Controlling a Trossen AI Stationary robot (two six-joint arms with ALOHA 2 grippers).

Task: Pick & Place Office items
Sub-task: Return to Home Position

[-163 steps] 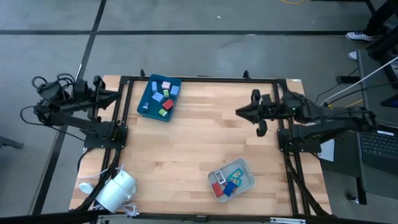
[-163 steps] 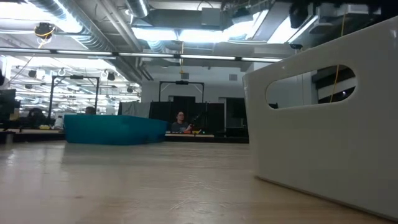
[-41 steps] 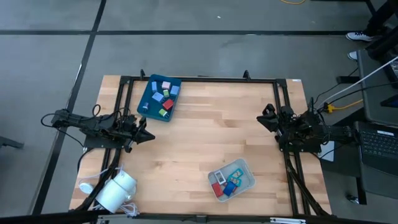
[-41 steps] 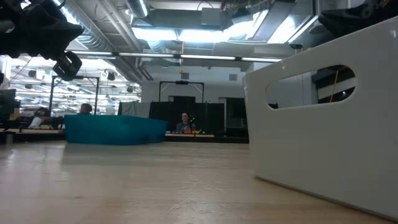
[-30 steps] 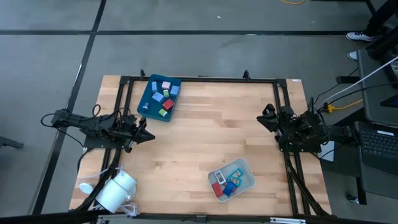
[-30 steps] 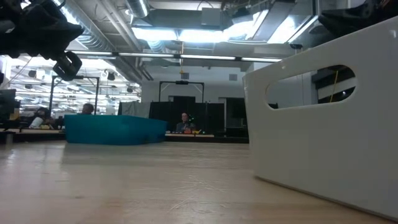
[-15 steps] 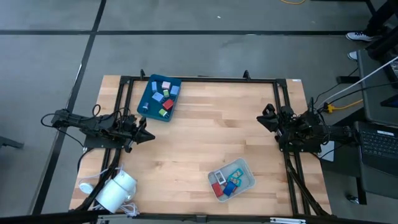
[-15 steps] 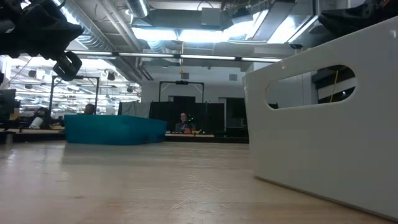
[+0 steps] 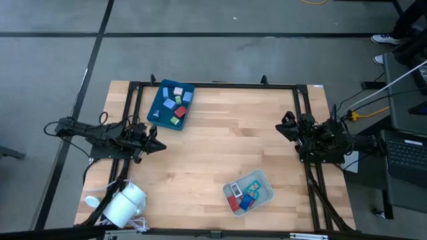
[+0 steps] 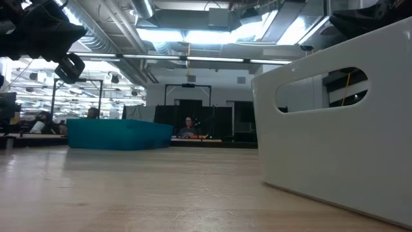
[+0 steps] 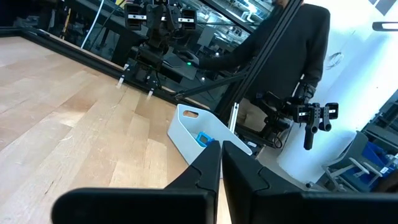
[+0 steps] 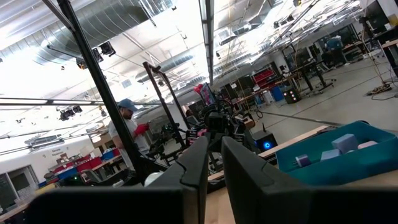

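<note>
Several small office items point(image 9: 175, 105) in pink, light blue, red and green lie in the dark teal tray point(image 9: 159, 113) at the table's far left. More items, red and blue point(image 9: 244, 199), lie in the pale grey tray point(image 9: 267, 189) near the front edge. My left gripper point(image 9: 160, 147) is drawn back at the table's left edge, shut and holding nothing; its wrist view shows the grey tray point(image 11: 186, 134) ahead. At the right edge my right gripper point(image 9: 281, 127) is also drawn back, its fingers point(image 12: 198, 155) close together with nothing between them, tipped slightly up toward the teal tray point(image 12: 336, 158).
A black frame point(image 9: 213, 85) runs around the table's edges. A white cylindrical object with cords point(image 9: 123, 205) lies at the near left corner. A laptop point(image 9: 403, 157) sits beyond the right edge. Bare wood point(image 9: 220, 140) lies between the trays. A person point(image 12: 127, 121) stands in the room behind.
</note>
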